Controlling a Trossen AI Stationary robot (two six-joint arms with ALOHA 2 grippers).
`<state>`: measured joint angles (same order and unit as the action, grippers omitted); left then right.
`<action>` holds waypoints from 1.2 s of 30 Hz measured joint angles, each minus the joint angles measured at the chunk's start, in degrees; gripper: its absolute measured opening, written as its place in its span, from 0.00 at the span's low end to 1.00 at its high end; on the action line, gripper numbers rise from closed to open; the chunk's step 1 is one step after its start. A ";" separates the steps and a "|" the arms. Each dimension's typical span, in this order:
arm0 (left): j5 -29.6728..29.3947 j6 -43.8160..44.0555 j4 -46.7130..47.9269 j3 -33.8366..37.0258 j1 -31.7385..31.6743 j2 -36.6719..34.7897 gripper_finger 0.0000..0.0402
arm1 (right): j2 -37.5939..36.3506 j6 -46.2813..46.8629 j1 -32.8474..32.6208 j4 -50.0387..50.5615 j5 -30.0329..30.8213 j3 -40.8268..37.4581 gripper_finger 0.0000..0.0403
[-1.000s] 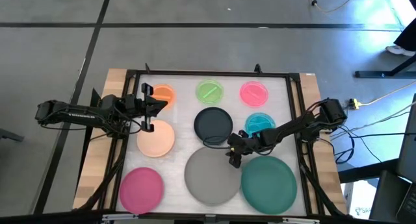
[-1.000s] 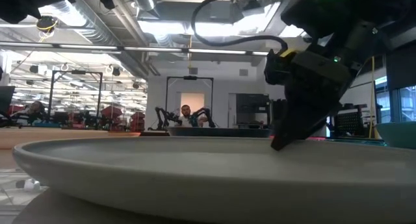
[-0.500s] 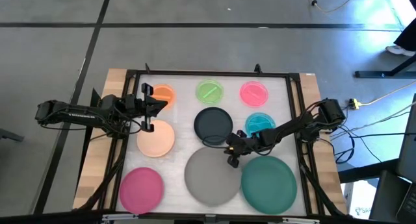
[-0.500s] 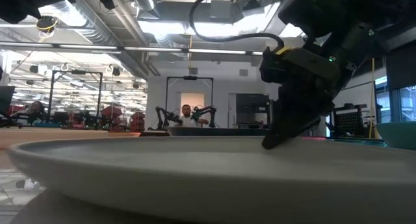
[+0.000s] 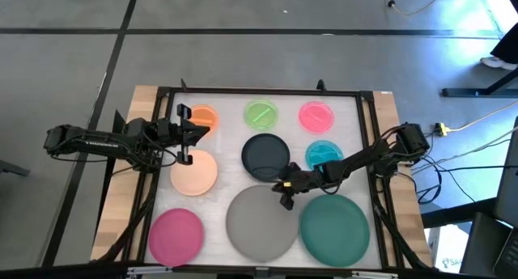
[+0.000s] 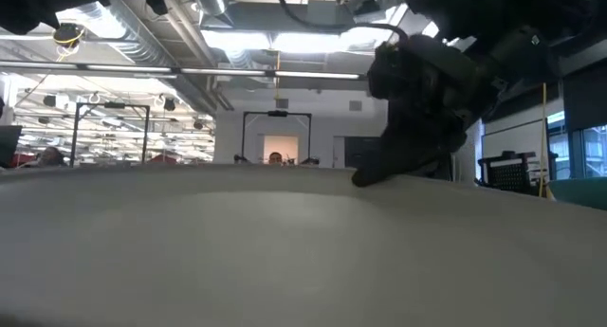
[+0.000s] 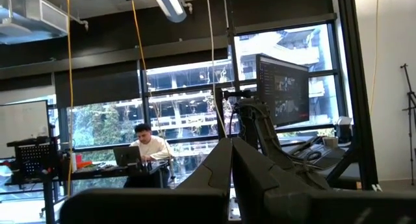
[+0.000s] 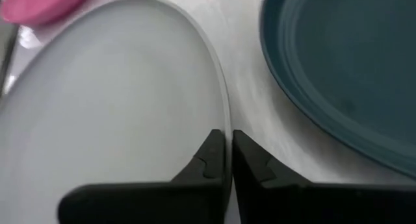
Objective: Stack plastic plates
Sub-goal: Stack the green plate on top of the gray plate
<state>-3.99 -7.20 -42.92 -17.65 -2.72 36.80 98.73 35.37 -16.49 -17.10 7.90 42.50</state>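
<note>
The right gripper (image 5: 285, 195) pinches the rim of the large grey plate (image 5: 261, 224) beside the dark green plate (image 5: 335, 224), while the left gripper (image 5: 184, 133), fingers together, waits above the peach plate (image 5: 194, 174).

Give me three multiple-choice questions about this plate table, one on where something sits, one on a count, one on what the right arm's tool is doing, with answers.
1. Which plate lies between the orange and pink small plates in the far row?
A. teal  B. light green  C. black

2. How many plates show on the table?
A. seven  B. eight  C. nine

3. What is the right tool doing?
A. pinching the grey plate's rim  B. hanging open over the peach plate  C. holding the teal plate aloft

Answers:
1. B: the light green plate sits between the orange plate and the pink plate.
2. C: three rows of three.
3. A: the right tool has its fingers closed at the grey plate edge, beside the dark green plate.
</note>
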 joint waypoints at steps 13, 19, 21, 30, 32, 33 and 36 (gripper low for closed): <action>0.00 -0.87 0.46 0.00 0.02 0.01 0.02 | -10.41 -2.89 -0.02 -0.24 -0.48 -0.07 0.00; 0.00 -0.87 0.44 0.00 0.02 0.00 0.02 | -17.49 -4.41 0.00 4.91 -0.61 -0.07 0.01; 0.00 -0.87 0.44 0.00 0.02 0.02 0.02 | -20.30 -4.44 0.00 7.93 -0.57 -0.07 0.01; 0.00 -0.90 0.46 0.00 0.02 0.01 0.02 | -33.51 -3.16 0.00 23.05 -1.11 -0.07 0.01; 0.01 -0.91 0.46 0.00 0.02 0.00 0.02 | -36.14 -2.65 0.00 25.49 -1.06 -0.07 0.01; 0.00 -0.91 0.46 0.00 0.02 0.01 0.02 | -37.45 -2.61 0.00 26.45 -1.07 -0.07 0.01; 0.00 -0.90 0.46 0.00 0.02 0.02 0.02 | -40.49 -2.47 0.00 28.60 -0.98 -0.07 0.01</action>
<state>-3.99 -8.10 -42.46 -17.65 -2.70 36.82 58.24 32.91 -16.49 11.49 6.92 42.44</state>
